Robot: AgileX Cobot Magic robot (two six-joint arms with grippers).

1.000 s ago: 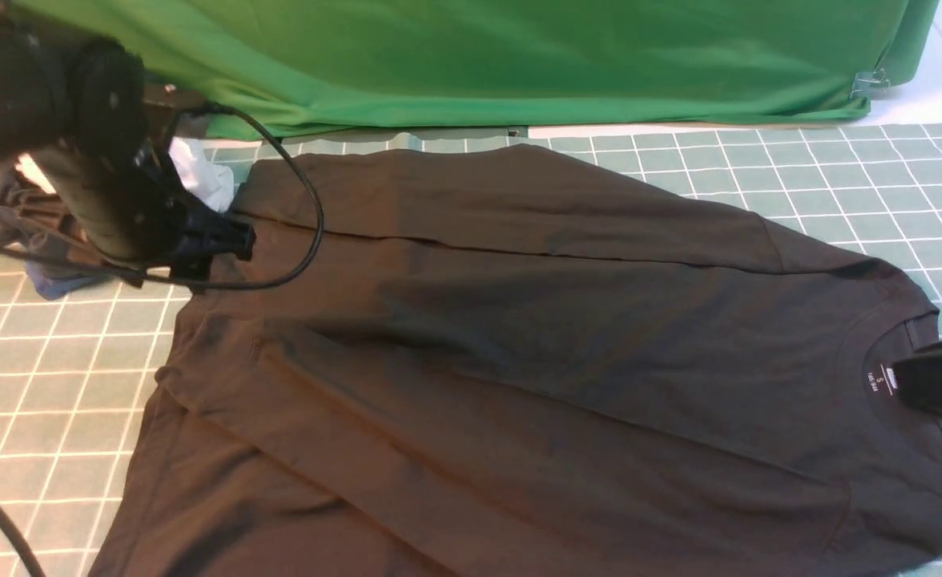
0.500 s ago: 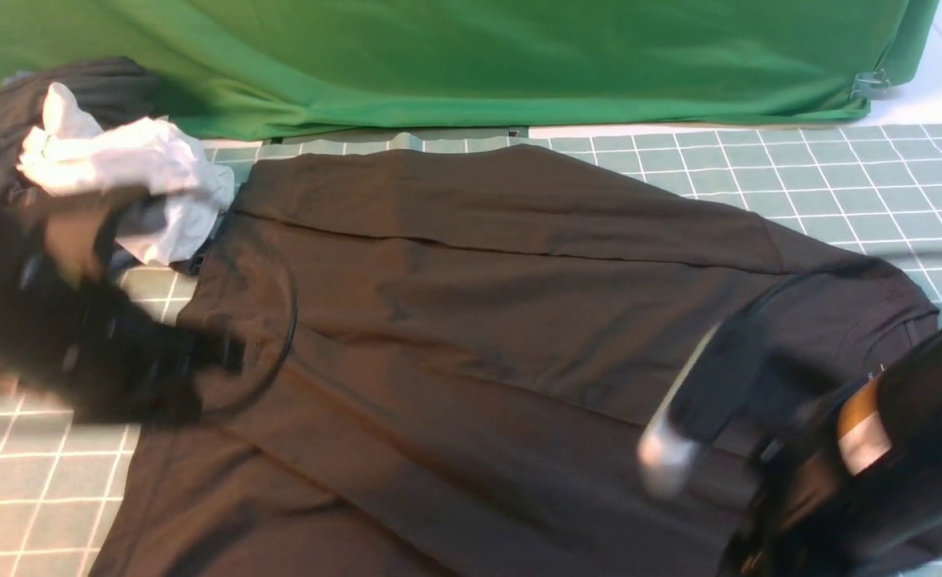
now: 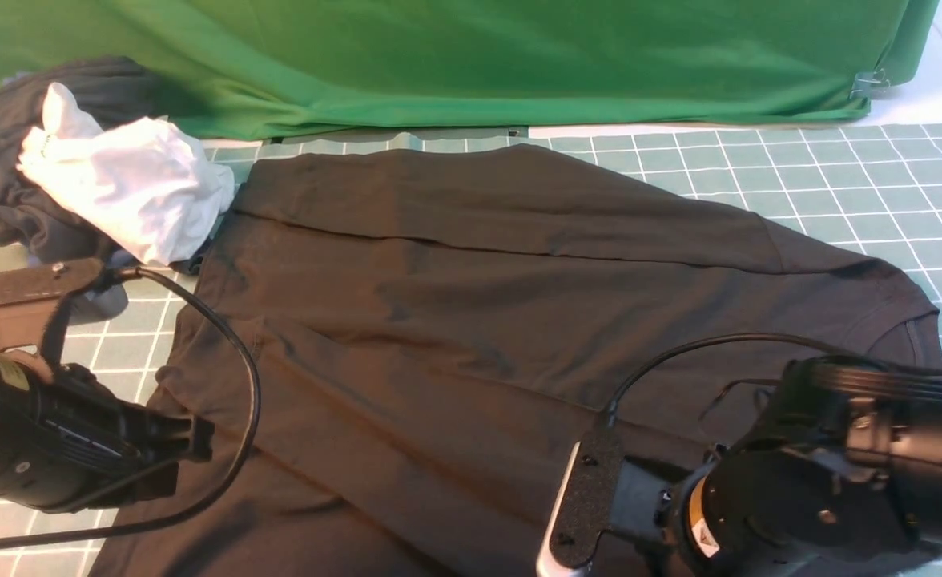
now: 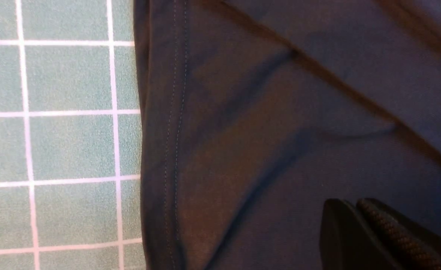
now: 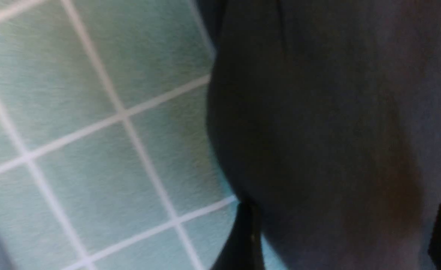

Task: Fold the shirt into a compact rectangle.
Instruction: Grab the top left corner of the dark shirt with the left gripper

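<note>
The shirt (image 3: 479,320) lies flat on the gridded green mat (image 3: 839,176), hem toward the robot's left and neck end toward its right. The left gripper (image 4: 353,210), jaws pressed together with no cloth seen between them, sits over the fabric near the stitched hem. The right gripper (image 5: 344,221) is spread wide at the shirt's edge, with cloth lying between its fingers.

shirt (image 3: 519,304): matt black cloth (stitched hem) | mat (image 3: 839,176): matt grained | backdrop (image 3: 479,56): smooth cloth
</note>
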